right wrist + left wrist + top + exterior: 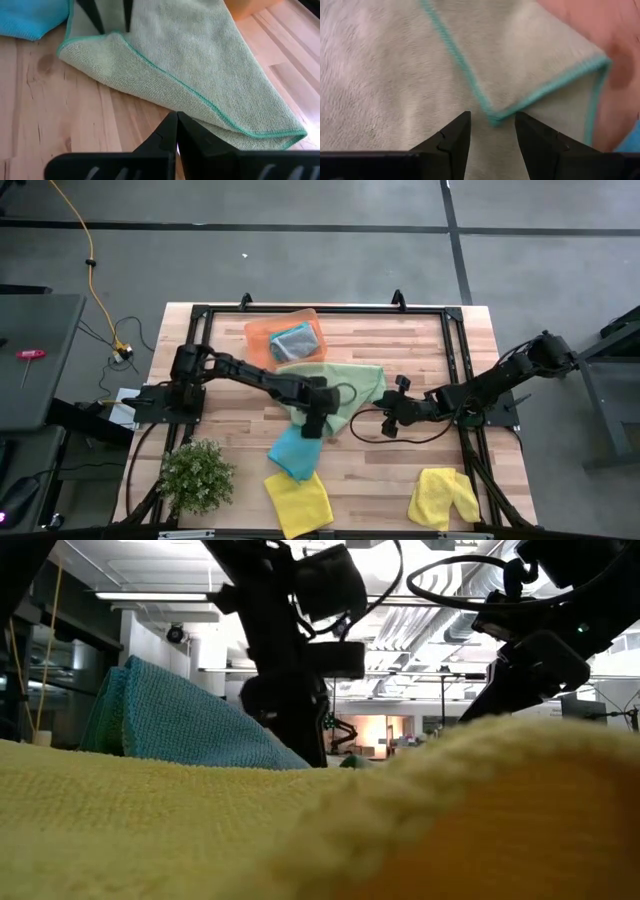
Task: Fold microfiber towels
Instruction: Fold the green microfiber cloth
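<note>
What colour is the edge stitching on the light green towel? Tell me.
Teal, on the light green towel; clearest in the left wrist view.

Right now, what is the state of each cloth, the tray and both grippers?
light green microfiber towel: folded over, partly on tray edge
left gripper: open, over green towel corner
right gripper: shut, beside green towel
teal-blue towel: loose
yellow towels: loose
orange tray: holds grey folded towel

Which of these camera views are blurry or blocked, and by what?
Low view: a yellow towel right against the lens fills the lower half, out of focus, and bright ceiling lights turn the arms into silhouettes. Left wrist view: soft, very close on the light green towel. High and right wrist views: evenly lit and sharp.
</note>
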